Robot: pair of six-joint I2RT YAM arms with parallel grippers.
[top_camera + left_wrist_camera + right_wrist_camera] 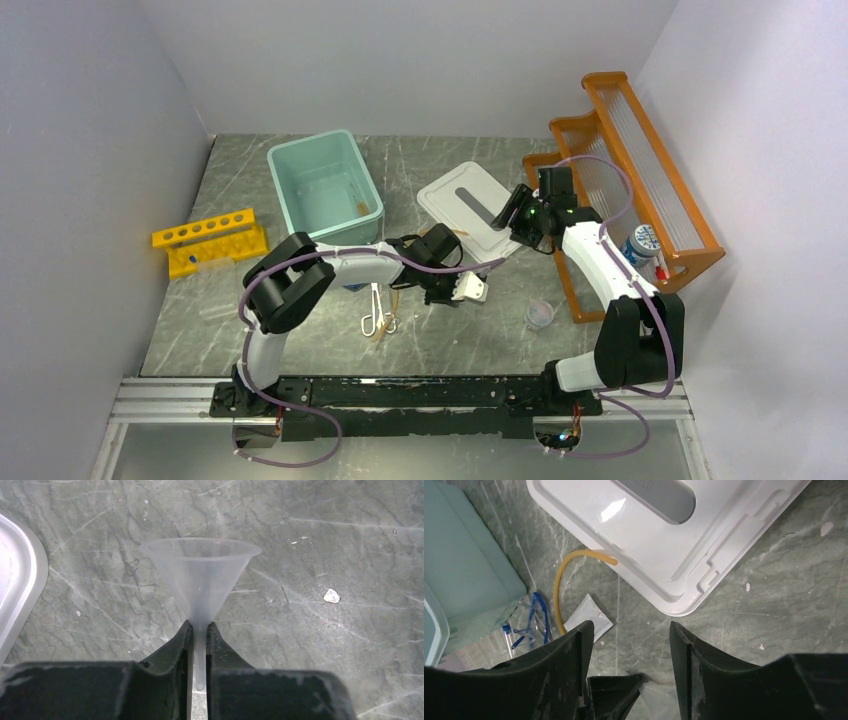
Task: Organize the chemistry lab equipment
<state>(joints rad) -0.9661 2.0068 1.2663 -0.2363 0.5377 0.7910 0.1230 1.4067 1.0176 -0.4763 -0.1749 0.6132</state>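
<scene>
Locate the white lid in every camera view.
Top external: white lid at centre, right of the teal bin.
Left wrist: its rounded corner at the left edge, left of the funnel.
Right wrist: it fills the top of the picture.
Shared landmark: the grey marbled table, in all three.
</scene>
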